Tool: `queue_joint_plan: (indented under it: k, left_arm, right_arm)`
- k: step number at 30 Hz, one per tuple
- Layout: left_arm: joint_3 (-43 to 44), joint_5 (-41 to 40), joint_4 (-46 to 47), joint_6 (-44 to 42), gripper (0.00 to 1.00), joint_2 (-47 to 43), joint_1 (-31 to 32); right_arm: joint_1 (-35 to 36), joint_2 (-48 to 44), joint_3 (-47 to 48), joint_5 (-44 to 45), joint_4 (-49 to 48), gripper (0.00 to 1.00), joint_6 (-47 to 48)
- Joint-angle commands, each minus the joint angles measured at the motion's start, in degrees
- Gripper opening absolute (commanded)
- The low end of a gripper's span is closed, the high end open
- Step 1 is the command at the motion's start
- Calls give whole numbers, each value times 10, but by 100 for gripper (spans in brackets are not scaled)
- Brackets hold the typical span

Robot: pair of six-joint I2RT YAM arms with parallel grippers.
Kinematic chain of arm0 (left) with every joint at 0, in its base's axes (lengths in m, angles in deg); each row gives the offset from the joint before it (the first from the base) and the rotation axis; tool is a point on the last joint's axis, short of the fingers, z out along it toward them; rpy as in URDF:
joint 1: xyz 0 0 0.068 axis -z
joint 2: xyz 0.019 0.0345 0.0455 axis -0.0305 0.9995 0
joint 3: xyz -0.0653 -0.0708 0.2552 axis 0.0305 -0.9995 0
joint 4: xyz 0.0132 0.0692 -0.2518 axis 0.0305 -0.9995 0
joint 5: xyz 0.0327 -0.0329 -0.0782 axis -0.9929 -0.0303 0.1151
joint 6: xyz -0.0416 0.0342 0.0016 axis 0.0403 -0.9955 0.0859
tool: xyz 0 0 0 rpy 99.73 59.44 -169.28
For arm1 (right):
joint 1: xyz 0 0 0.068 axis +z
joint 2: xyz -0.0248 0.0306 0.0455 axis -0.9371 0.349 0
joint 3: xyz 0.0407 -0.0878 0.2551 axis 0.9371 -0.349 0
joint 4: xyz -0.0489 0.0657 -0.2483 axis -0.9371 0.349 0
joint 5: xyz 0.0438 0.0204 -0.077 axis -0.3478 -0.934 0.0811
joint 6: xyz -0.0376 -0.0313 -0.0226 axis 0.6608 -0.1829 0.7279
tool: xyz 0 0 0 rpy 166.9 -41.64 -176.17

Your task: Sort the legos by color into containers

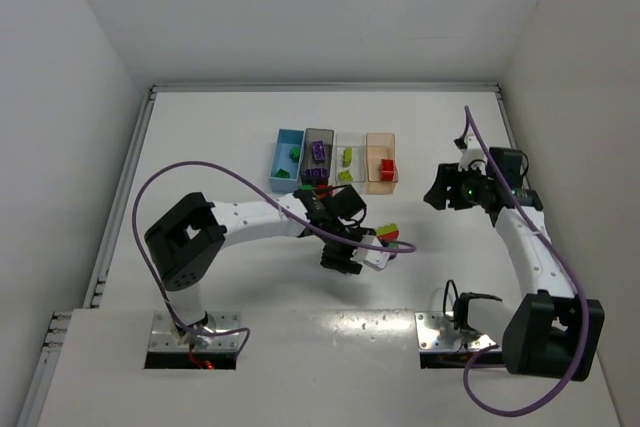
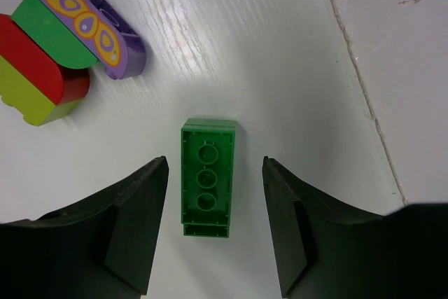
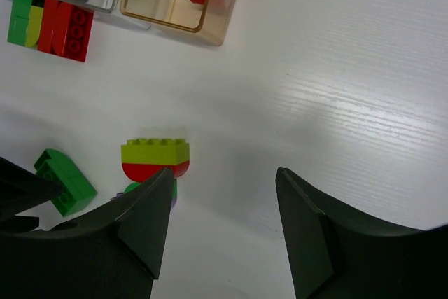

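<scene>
The sort is partly done, I judge. At the far middle of the bench (image 1: pixel 200 127) the four containers stand in a row: the blue bin (image 1: pixel 275 162) has green bricks in it, the dark grey bin (image 1: pixel 318 131) purple, the clear bin (image 1: pixel 349 135) yellow-green and the tan-orange bin (image 1: pixel 381 136) red. Several legos are left out. My left tool (image 2: pixel 215 164) hangs with its jaws apart on either side of a green brick (image 2: pixel 207 178) lying on the bench, touching neither side. Just beyond it sits a joined clump of red, yellow-green, green and purple pieces (image 2: pixel 59 54), which looks to need splitting first. A few more bricks (image 3: pixel 50 24) lie just near the bins. My right tool (image 3: pixel 224 176) is apart and empty, to the right of the bins.
</scene>
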Motion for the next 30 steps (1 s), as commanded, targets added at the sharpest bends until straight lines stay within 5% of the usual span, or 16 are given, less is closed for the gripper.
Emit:
queue_joint_plan:
  k: [1, 14, 21, 27, 30]
  left_arm:
    - [15, 16, 4, -16, 62, 2, -1]
    - [27, 16, 4, 0, 59, 25, -12]
    - [32, 16, 4, 6, 46, 36, -18]
    - [37, 16, 4, 6, 46, 36, -23]
    - [32, 16, 4, 6, 54, 36, -23]
  right_arm:
    - [-10, 6, 9, -20, -15, 61, 11]
    - [-20, 11, 4, -31, -15, 61, 11]
    - [-26, 17, 4, -36, -15, 61, 11]
    - [-31, 28, 4, -36, -15, 61, 16]
    - [-31, 33, 4, -36, -15, 61, 16]
